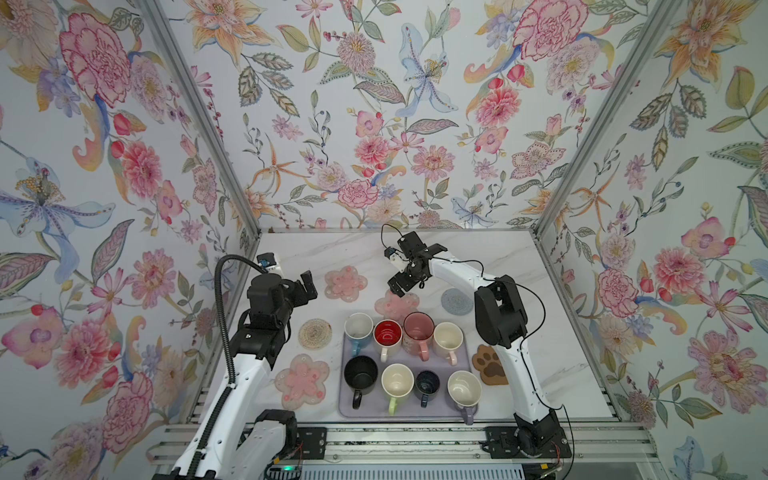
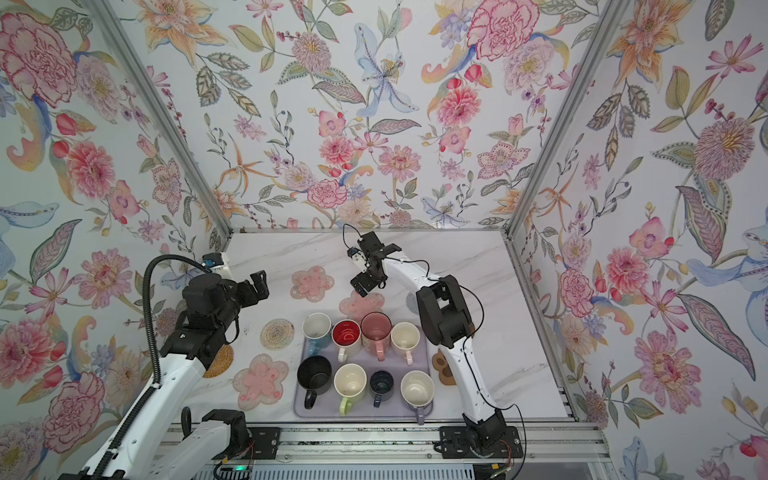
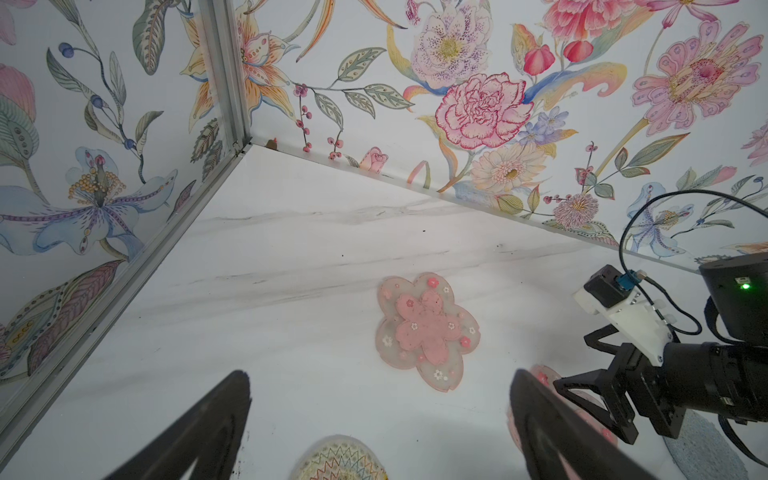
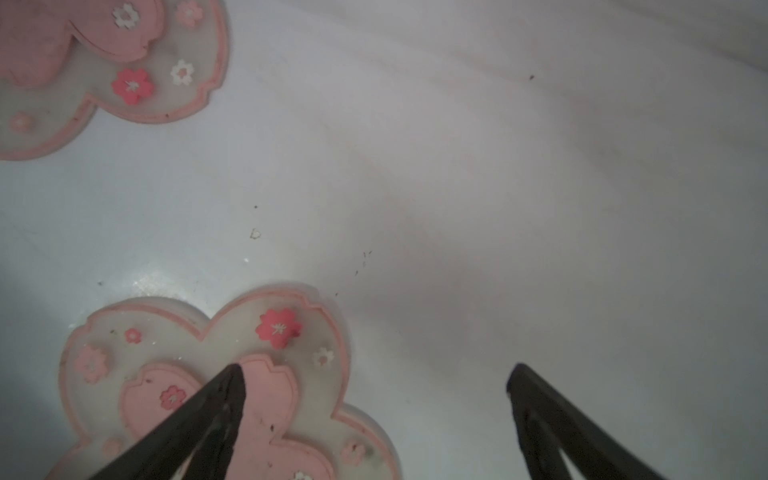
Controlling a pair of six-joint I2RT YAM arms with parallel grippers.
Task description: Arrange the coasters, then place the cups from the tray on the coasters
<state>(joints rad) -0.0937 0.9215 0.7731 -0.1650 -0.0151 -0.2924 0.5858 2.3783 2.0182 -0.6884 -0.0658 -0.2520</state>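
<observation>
A large flat lavender rectangular tray [image 1: 370,412] lies on the white marbled counter [image 1: 519,266] and carries eight handled mugs, all upright, in two rows. The far row holds the light blue mug [image 1: 358,328], the white mug with a red inside [image 1: 387,334], the pink floral mug [image 1: 418,328] and the cream mug with a pink handle [image 1: 448,336]. The near row holds the black mug [image 1: 360,374], the cream mug with a green handle [image 1: 397,380], the small navy mug [image 1: 427,384] and the cream mug with a lavender handle [image 1: 464,388].

The coasters lie flat off the tray:
- The near pink translucent flower coaster [image 1: 395,307] is just behind the tray.
- The far pink flower coaster [image 1: 345,282] is farther behind.
- The left pink flower coaster [image 1: 302,380] and the beige woven round coaster [image 1: 314,332] are to the tray's left.
- The grey-blue woven round coaster [image 1: 457,301] is behind the tray's right corner.
- The brown paw-print coaster [image 1: 490,363] is just to the tray's right.
- What looks like a tan woven round coaster [image 2: 218,362] shows in a top view, mostly under the left arm.

The right end effector [image 1: 417,269] hangs behind the tray, jaws wide apart and empty, with one finger [image 4: 216,399] over the near flower coaster. The left end effector [image 1: 308,289], also spread and empty, hovers behind and left of the tray.
</observation>
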